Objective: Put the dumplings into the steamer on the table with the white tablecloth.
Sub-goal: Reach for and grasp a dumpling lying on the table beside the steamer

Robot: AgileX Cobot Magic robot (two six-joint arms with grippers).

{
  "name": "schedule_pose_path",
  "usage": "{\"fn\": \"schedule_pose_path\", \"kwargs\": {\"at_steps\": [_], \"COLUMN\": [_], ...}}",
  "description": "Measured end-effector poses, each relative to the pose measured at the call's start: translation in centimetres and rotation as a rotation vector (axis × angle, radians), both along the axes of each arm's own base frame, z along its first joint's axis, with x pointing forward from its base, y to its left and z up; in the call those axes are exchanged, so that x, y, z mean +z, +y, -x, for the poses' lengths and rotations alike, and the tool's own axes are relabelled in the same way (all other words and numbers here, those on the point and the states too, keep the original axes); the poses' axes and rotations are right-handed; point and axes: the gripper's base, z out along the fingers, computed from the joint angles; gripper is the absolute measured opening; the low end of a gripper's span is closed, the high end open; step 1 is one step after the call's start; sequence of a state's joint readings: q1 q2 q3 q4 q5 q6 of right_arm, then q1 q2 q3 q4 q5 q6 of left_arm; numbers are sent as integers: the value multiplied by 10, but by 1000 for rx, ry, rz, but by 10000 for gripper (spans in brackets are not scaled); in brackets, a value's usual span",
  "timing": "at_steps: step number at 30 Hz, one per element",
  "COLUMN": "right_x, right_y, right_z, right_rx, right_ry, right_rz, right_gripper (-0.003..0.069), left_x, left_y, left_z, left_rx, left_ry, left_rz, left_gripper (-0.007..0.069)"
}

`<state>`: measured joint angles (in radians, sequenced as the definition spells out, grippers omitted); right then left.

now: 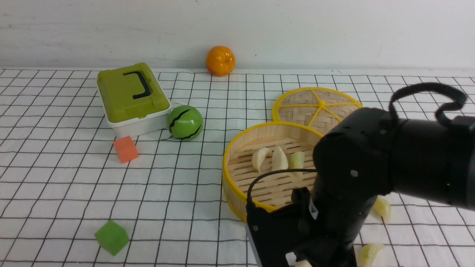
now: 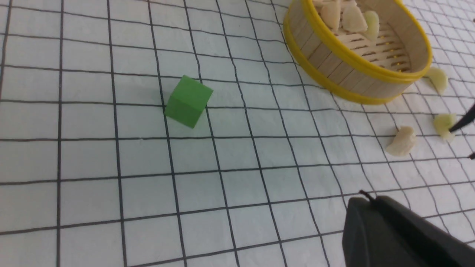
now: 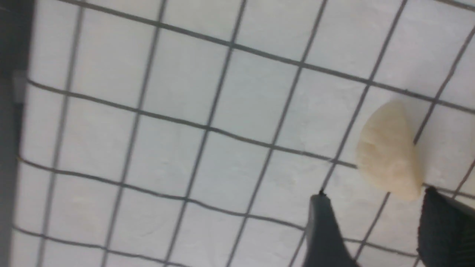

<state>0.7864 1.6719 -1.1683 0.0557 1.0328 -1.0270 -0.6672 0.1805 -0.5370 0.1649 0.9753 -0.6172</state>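
The steamer [image 1: 237,148] stands right of centre on the white tablecloth [image 1: 185,193] that covers the table, and holds three dumplings [image 1: 279,158]. It also shows in the left wrist view [image 2: 334,63]. Three more dumplings lie on the cloth in front of it [image 2: 401,141]; two show in the front view [image 1: 382,208]. My right gripper [image 3: 373,194] is open just above the cloth, with a creamy dumpling [image 3: 389,152] just beyond its fingertips, near one finger. My left gripper [image 2: 365,198] is shut and empty over bare cloth.
The woven lid [image 1: 319,107] lies behind the steamer. A green lidded box [image 1: 130,94], a green ball [image 1: 184,122] and an orange [image 1: 220,60] sit at the back left. An orange cube [image 1: 126,149] and a green cube [image 1: 111,237] lie on the left.
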Motion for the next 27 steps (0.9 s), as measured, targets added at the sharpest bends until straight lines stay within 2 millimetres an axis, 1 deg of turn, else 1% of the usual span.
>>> {"fn": "schedule_pose_path", "kwargs": {"at_steps": [1, 3, 4, 5, 6, 7, 10, 11, 14, 15, 16, 17, 18, 20, 21, 24, 25, 26, 27], "right_x": [-6, -20, -21, -25, -35, -40, -50, -55, -69, -70, -69, -69, -67, -65, -57, -29, -16, 4, 16], "right_y": [2, 6, 6, 8, 9, 10, 12, 13, 14, 14, 13, 13, 13, 14, 16, 22, 25, 31, 32], "right_z": [-4, -12, -12, -15, -18, -20, -22, -23, -26, -26, -27, -27, -27, -28, -31, -36, -38, -43, -46], "right_rx": [26, 59, 59, 64, 75, 78, 84, 88, 102, 101, 90, 89, 52, 26, -27, -139, -195, -284, -345], "right_ry": [-19, -49, -47, -54, -52, -50, -43, -38, -25, -26, -28, -28, -30, -29, -30, -37, -42, -55, -62], "right_rz": [9, 30, 32, 37, 56, 65, 78, 86, 124, 126, 130, 133, 133, 136, 130, 100, 75, 29, 8], "right_gripper": [428, 459, 459, 461, 460, 456, 435, 421, 338, 325, 261, 253, 228, 229, 229, 229, 229, 229, 229], "left_x": [-2, -3, -4, -4, -4, -4, -4, -4, -5, -5, -5, -5, -5, -5, -5, -5, -5, -5, -5], "left_y": [-2, -3, -3, -4, -5, -5, -6, -6, -6, -6, -6, -6, -6, -6, -6, -6, -6, -6, -6], "left_z": [-1, -1, -1, -1, 0, 0, 1, 1, 1, 1, 1, 1, 1, 0, 0, 0, 0, 0, 0], "left_rx": [-14, -35, -39, -48, -68, -79, -94, -99, -109, -110, -111, -111, -112, -112, -112, -112, -112, -112, -112], "left_ry": [7, 15, 17, 16, 11, 9, 2, -2, -10, -10, -11, -11, -12, -11, -11, -11, -11, -12, -14], "left_rz": [-14, -31, -34, -39, -51, -57, -69, -78, -92, -94, -94, -94, -96, -97, -97, -97, -97, -97, -95], "left_gripper": [-2, -2, -2, -2, -2, -2, -1, -1, -1, -1, -1, -1, -1, -1, -1, -1, 0, 0, 1]}}
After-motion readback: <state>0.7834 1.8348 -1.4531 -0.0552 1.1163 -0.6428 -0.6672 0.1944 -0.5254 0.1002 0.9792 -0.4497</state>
